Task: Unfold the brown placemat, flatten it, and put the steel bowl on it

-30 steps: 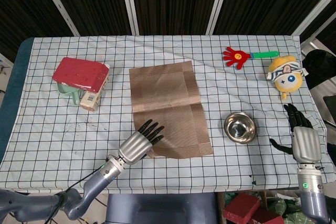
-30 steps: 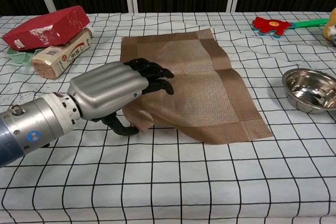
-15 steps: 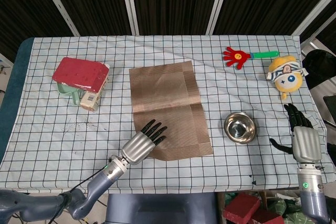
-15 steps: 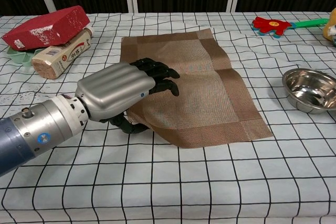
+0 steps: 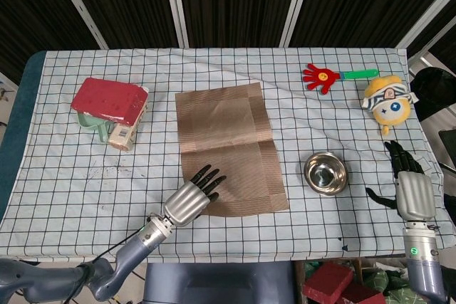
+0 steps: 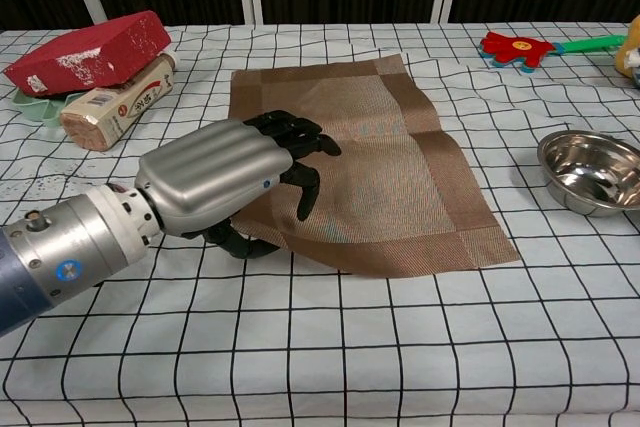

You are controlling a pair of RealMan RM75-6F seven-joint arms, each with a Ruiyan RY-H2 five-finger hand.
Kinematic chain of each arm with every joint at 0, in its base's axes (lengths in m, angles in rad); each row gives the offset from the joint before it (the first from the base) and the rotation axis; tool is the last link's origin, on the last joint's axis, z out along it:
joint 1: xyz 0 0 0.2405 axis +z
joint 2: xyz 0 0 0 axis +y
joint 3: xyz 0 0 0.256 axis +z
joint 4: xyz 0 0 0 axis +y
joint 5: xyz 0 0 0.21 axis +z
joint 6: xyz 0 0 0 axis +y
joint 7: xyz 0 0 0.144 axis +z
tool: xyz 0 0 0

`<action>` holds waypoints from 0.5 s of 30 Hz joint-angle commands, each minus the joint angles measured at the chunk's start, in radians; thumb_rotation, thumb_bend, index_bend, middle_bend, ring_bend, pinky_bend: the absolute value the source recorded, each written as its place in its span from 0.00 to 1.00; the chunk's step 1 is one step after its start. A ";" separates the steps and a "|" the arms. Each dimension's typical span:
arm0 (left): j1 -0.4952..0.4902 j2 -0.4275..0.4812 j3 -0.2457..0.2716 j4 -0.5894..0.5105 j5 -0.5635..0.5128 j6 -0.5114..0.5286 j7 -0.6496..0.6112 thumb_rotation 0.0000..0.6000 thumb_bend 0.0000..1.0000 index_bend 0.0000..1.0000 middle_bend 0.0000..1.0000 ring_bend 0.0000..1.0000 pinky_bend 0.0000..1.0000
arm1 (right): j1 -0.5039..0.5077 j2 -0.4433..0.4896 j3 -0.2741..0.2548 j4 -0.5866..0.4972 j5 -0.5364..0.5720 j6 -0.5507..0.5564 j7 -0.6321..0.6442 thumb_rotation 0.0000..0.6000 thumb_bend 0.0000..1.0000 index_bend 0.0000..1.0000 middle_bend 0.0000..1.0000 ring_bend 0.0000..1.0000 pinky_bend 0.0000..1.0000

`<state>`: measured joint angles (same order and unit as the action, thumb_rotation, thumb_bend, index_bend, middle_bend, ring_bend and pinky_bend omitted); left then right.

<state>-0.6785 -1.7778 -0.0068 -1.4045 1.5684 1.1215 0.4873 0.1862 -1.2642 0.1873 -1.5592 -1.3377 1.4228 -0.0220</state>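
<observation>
Flattening step: my left robot hand (image 6: 235,182) presses mat (image 5: 228,144) at its 7 o'clock corner, nothing held. Mat center bench. Next: right robot hand (image 5: 412,189), fingers apart, grabs bowl (image 5: 326,173) at mat's 4 o'clock.

The placemat (image 5: 229,149) is brown, a finely ribbed weave with a darker brown band round its border (clearest in the chest view). The bowl (image 5: 326,173) at its three o'clock is bare silver steel. Under everything lies a white tablecloth (image 5: 85,190) ruled in a black grid. The left hand (image 5: 193,197) has a silver-grey back and black fingers; the right hand (image 5: 412,189) is coloured the same. At ten o'clock sits a red box (image 5: 107,97); at two o'clock, a red hand-shaped clapper (image 5: 322,75) with a green handle, and a yellow plush toy (image 5: 387,101).
</observation>
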 commanded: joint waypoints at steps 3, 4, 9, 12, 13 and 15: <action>0.013 0.026 0.006 -0.009 -0.001 0.008 -0.006 1.00 0.36 0.54 0.12 0.01 0.06 | 0.001 0.000 -0.001 0.001 0.000 -0.003 -0.003 1.00 0.11 0.09 0.05 0.11 0.21; 0.014 0.031 0.006 -0.011 -0.003 0.007 -0.008 1.00 0.37 0.54 0.12 0.01 0.06 | 0.001 -0.001 -0.001 0.001 0.000 -0.003 -0.005 1.00 0.11 0.09 0.05 0.11 0.21; 0.018 0.049 0.009 -0.023 -0.001 0.007 -0.015 1.00 0.40 0.56 0.13 0.01 0.06 | 0.002 -0.002 -0.002 0.000 0.001 -0.004 -0.007 1.00 0.11 0.09 0.05 0.11 0.21; 0.019 0.055 0.009 -0.031 0.003 0.008 -0.019 1.00 0.40 0.56 0.13 0.01 0.06 | 0.002 -0.002 -0.001 0.000 0.002 -0.005 -0.008 1.00 0.11 0.09 0.05 0.11 0.21; 0.020 0.056 0.009 -0.034 0.004 0.008 -0.020 1.00 0.40 0.56 0.13 0.01 0.06 | 0.002 -0.002 -0.001 0.001 0.003 -0.006 -0.009 1.00 0.11 0.09 0.05 0.11 0.21; 0.020 0.059 0.008 -0.038 0.004 0.006 -0.023 1.00 0.40 0.56 0.13 0.01 0.06 | 0.003 -0.002 -0.001 0.000 0.004 -0.007 -0.010 1.00 0.11 0.09 0.05 0.11 0.21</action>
<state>-0.6590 -1.7198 0.0015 -1.4423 1.5720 1.1279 0.4649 0.1888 -1.2666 0.1862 -1.5587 -1.3334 1.4163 -0.0317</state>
